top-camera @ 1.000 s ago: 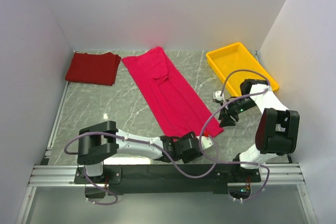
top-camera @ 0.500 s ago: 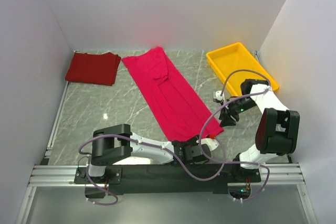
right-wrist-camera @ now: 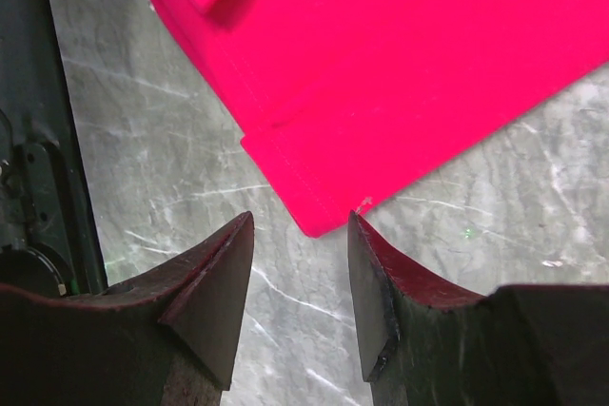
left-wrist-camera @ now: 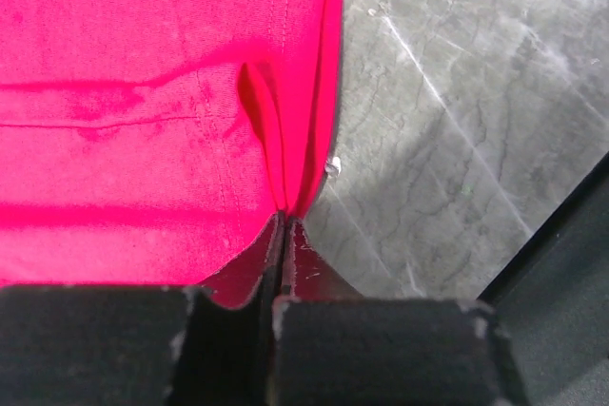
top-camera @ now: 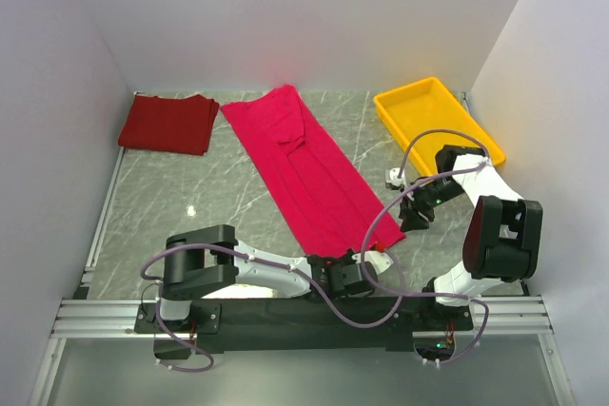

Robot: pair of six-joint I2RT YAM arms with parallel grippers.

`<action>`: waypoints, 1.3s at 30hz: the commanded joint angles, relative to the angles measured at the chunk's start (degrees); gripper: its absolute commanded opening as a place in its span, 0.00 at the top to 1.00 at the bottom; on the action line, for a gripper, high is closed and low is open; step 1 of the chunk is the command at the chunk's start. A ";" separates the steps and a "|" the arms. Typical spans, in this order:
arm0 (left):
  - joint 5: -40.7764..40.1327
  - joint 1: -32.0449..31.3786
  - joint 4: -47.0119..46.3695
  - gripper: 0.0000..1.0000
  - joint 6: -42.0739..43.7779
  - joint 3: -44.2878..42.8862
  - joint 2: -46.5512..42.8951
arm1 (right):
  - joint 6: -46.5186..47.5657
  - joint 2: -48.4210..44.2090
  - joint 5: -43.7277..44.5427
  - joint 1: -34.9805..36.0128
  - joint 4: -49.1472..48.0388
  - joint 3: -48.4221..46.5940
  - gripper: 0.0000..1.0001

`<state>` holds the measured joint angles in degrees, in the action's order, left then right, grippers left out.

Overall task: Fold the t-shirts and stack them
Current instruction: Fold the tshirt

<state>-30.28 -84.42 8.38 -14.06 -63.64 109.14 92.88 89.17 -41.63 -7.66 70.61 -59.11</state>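
The crimson t-shirt (top-camera: 304, 173) lies as a long folded strip, running diagonally from the back centre toward the near right. My left gripper (top-camera: 364, 258) sits at its near edge. In the left wrist view the left gripper (left-wrist-camera: 284, 219) is shut on a pinched ridge of the crimson t-shirt (left-wrist-camera: 143, 92) near its hem. My right gripper (top-camera: 403, 223) is beside the strip's near right corner. In the right wrist view that gripper (right-wrist-camera: 300, 221) is open, and the corner of the crimson t-shirt (right-wrist-camera: 400, 64) lies just ahead of the fingertips, apart from them. The maroon t-shirt (top-camera: 169, 124) lies folded at the back left.
A yellow tray (top-camera: 433, 116) stands at the back right, behind the right arm. White walls close in the grey marble table (top-camera: 190, 197) on three sides. A black rail runs along the near edge under the arm bases.
The left arm has shifted only slightly at the crimson t-shirt's near edge, and its gripper has gone from open to shut on the cloth. The right arm has not moved.
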 commanded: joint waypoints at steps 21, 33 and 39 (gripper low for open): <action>13.14 4.62 -0.56 0.99 -0.88 7.56 -7.10 | 20.59 -6.46 6.03 5.90 -7.76 11.73 0.38; 16.48 4.71 -2.75 0.99 -2.72 8.26 -8.42 | 16.10 -7.07 12.88 11.79 -17.43 16.56 0.44; 17.27 4.71 -3.72 0.99 -3.42 9.14 -8.77 | 14.88 -7.78 15.69 14.16 -22.53 19.64 0.46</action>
<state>-16.40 -79.53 4.08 -15.92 -55.86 101.71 108.40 82.50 -28.51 5.28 52.42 -41.41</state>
